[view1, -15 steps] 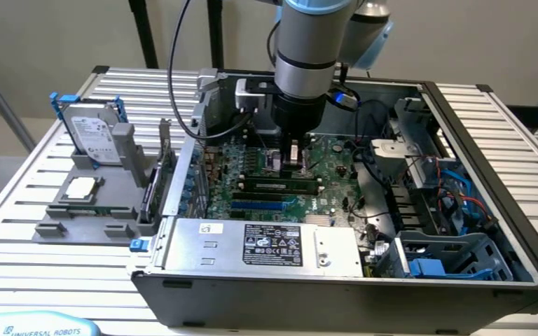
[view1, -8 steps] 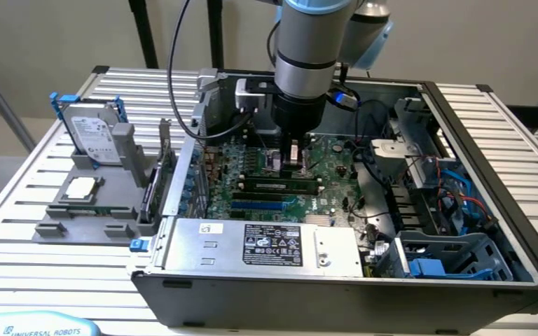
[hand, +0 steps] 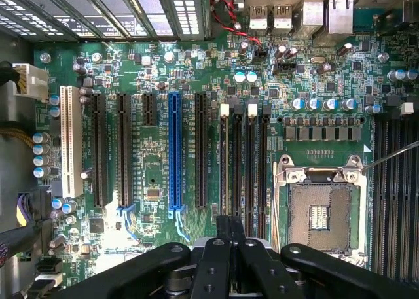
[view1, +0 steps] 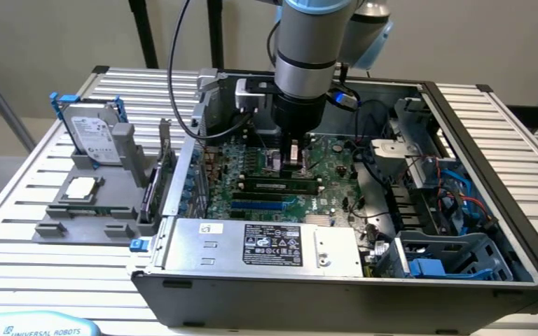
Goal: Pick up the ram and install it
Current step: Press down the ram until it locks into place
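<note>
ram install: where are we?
Done: the ram sits along a memory slot on the motherboard, inside the case. In hand: the tool is shut just above the stick; contact can't be told. Left: no sign yet that it is fully seated or latched.

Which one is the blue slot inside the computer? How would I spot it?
Look into the open case at the green motherboard. A row of long narrow slots runs side by side across it: one white slot and several black slots. The blue slot sits between two black ones and is the only bright blue one.
</note>
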Tool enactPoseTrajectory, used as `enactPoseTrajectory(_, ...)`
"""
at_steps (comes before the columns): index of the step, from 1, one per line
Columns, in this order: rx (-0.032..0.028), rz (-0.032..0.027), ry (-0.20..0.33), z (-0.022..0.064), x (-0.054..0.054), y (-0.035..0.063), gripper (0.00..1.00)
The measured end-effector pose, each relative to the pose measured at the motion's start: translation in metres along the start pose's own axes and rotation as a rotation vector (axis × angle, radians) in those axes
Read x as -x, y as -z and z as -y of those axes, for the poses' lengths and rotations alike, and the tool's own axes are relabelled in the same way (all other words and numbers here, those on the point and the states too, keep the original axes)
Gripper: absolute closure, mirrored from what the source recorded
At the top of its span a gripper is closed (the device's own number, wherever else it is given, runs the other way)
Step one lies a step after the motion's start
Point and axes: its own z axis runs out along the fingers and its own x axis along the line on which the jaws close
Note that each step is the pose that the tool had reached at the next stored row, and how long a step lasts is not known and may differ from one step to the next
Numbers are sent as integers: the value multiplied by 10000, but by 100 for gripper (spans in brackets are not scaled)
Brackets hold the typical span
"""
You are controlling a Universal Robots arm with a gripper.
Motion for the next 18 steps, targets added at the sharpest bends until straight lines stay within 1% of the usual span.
enactPoseTrajectory(4,-6,-2,1,-1,0,-1,89)
enactPoseTrajectory(7,-7,-2,0,-3,0,-26,89)
enactPoseTrajectory(13,-8,0,1,-6,1,-128,89)
enactPoseTrajectory(15,-3,-14,1,-6,-1,-159,89)
enactPoseTrajectory(18,0,-18,0,-5,-1,-211,89)
